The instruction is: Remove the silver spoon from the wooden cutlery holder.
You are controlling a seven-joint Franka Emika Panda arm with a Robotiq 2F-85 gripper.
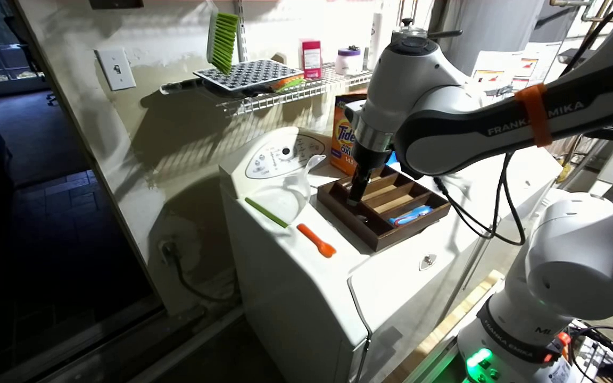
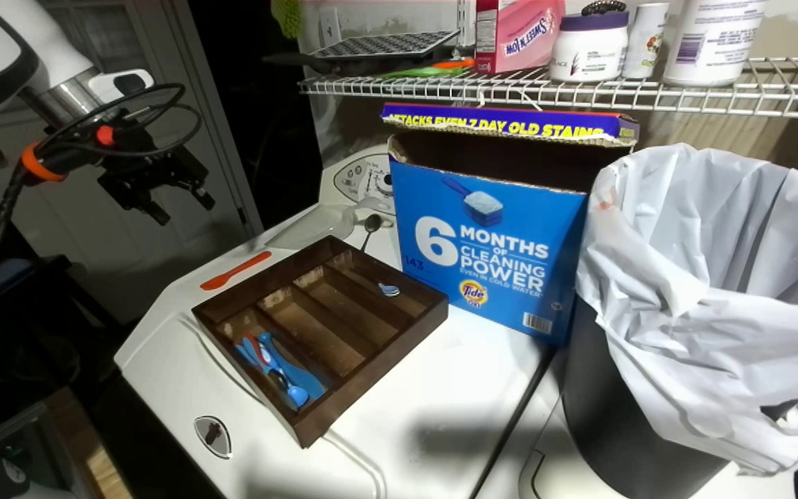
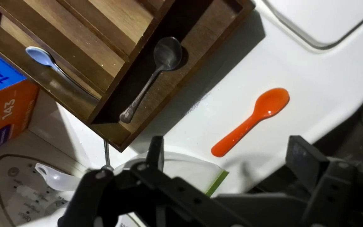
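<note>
The dark brown wooden cutlery holder [image 1: 345, 220] lies on a white appliance; it also shows in an exterior view [image 2: 379, 375] and the wrist view [image 3: 183, 83]. A silver spoon [image 3: 168, 53] lies in its long end compartment. Its bowl shows in an exterior view [image 1: 362, 218]. A second, pale spoon [image 3: 39, 56] [image 2: 388, 289] lies in a side compartment. My gripper [image 3: 225, 145] is open and empty. It hangs above the appliance, beyond the holder's edge, in an exterior view [image 2: 183, 206]; in an exterior view [image 1: 354, 201] its fingers overlap the holder.
An orange spoon [image 3: 250, 121] and a translucent scoop with a green edge [image 1: 280, 199] lie beside the holder. Another metal spoon [image 2: 371, 224] is outside it. A Tide box [image 2: 489, 263] stands behind, near a lined bin [image 2: 634, 402]. A wire shelf [image 2: 579, 93] is above.
</note>
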